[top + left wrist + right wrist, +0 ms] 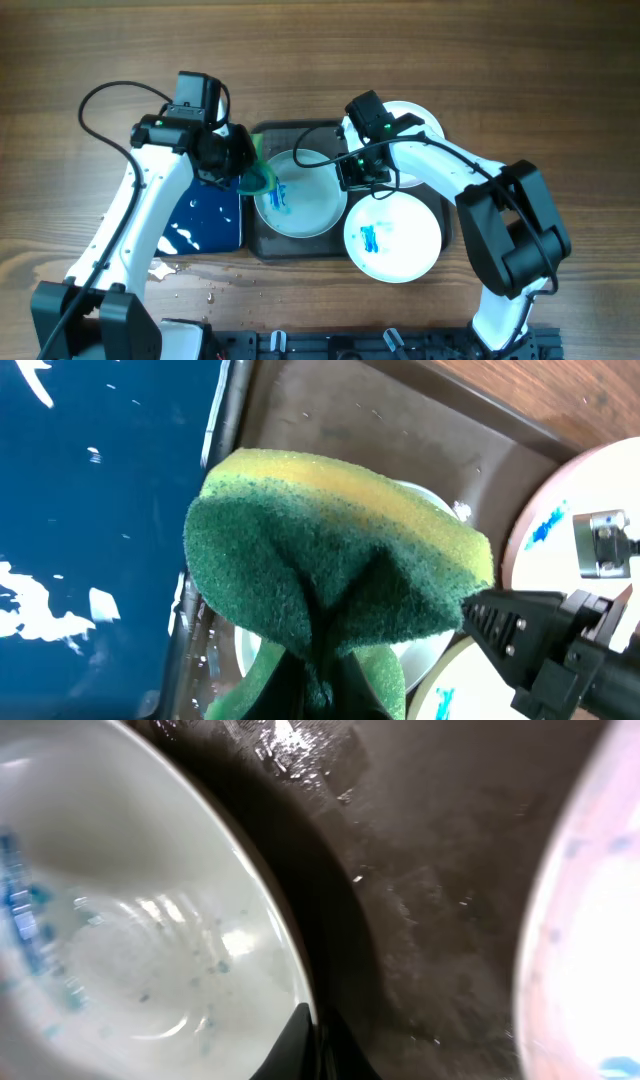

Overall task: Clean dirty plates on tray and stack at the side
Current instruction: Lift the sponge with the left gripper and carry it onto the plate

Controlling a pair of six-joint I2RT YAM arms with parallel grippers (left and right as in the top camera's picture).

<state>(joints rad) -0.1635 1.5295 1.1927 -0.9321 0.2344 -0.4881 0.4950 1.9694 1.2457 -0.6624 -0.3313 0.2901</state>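
Note:
A dirty plate (305,205) with a blue smear lies in the left half of the dark grey tray (290,132). My right gripper (350,176) is shut on that plate's right rim; in the right wrist view the dark fingers (300,1045) pinch the wet rim of the plate (130,920). My left gripper (243,165) is shut on a green and yellow sponge (260,180), held over the plate's left edge. The sponge (330,560) covers the middle of the left wrist view. A second smeared plate (393,238) lies at the tray's right end. A third plate (418,125) shows behind the right arm.
A smaller dark blue tray (205,222) with wet patches lies left of the grey tray. Water drops dot the wood (190,285) near the front edge. The tray's floor (430,870) is wet between the two plates.

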